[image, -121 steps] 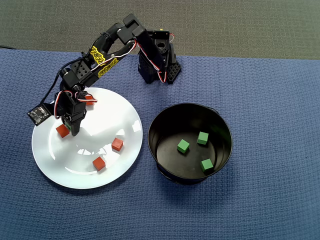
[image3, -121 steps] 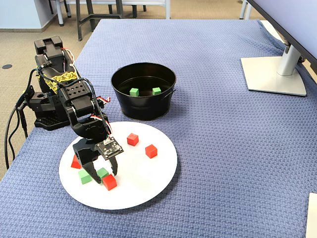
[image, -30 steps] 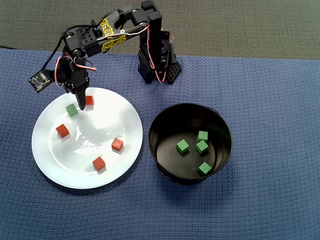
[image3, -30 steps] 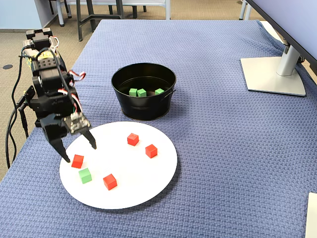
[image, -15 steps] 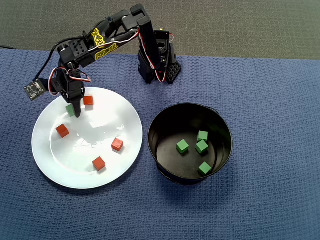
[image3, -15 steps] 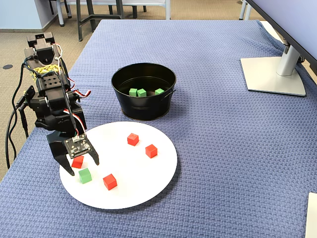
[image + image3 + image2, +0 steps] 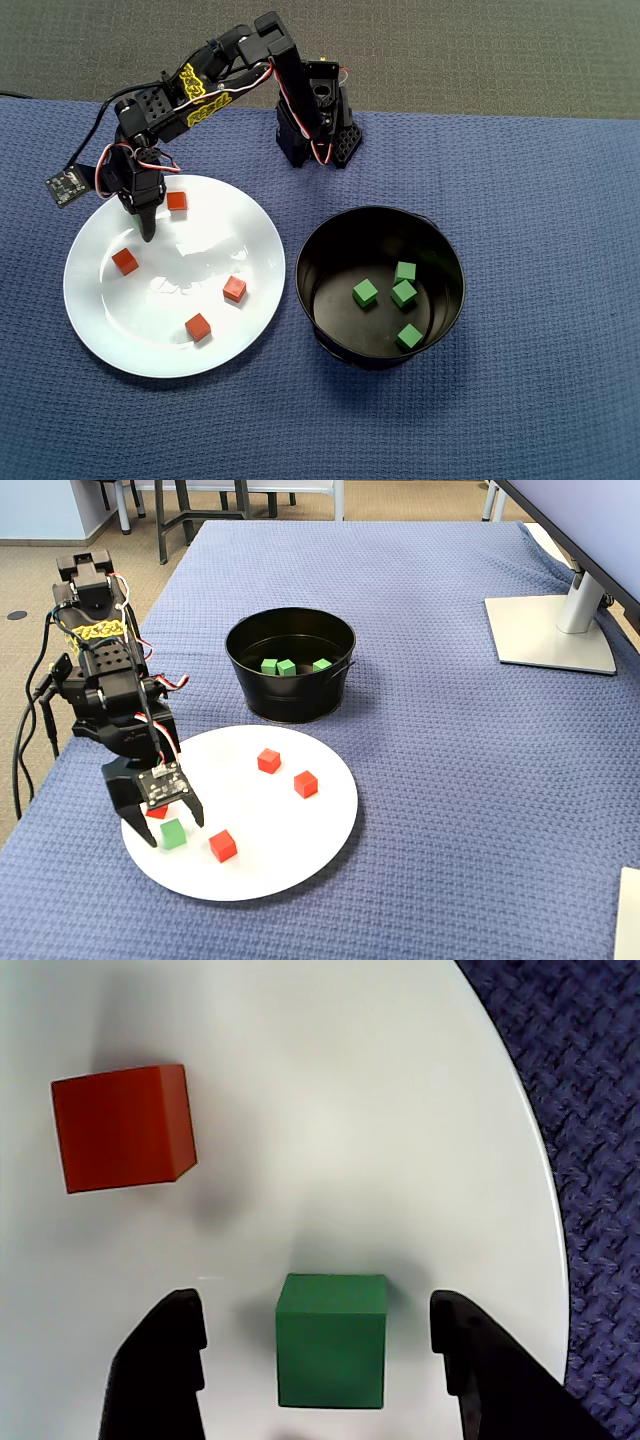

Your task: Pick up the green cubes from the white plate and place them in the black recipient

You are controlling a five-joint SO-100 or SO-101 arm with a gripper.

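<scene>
Green cube (image 7: 331,1340), the last one on the plate (image 7: 300,850), sits between the open jaws in the wrist view, a clear gap on each side and neither finger touching it. The gripper (image 7: 167,825) stands over the plate's left edge in the fixed view, one fingertip on either side of the cube. The cube has no long axis to favour; in the wrist view its faces lie roughly square to the fingers, so closing looks likely to catch it flat. A red cube (image 7: 123,1126) lies up and left of the jaws in the wrist view, apart from the green one and outside the gap.

Four more green cubes (image 7: 403,292) already lie in the black pot (image 7: 440,240), which stands on the blue-covered counter (image 7: 450,730) just right of the plate in the overhead view. From overhead the arm covers the fifth cube almost entirely. The wrist view cuts off the fingers' lower ends, and whether the tips reach the plate surface cannot be told.
</scene>
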